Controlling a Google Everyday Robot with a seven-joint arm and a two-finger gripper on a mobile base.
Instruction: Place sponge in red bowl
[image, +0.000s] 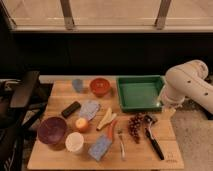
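The white arm (187, 82) bends down over the right end of the bench (60, 159), and its jaws sit at the arm's lower end, by the near right corner of the green tray (140, 92). They are largely hidden by the arm, so I cannot tell whether they are apart or together. Nothing can be seen held in them.

The sponge (101, 146) lies well apart from the jaws, to the left in the view and close to the bench's front edge. The red bowl (100, 86) stands farther left of the jaws, beyond the tray near the back edge. The grapes (135, 125) and a black-handled tool (154, 137) lie near the jaws, just in front of them.
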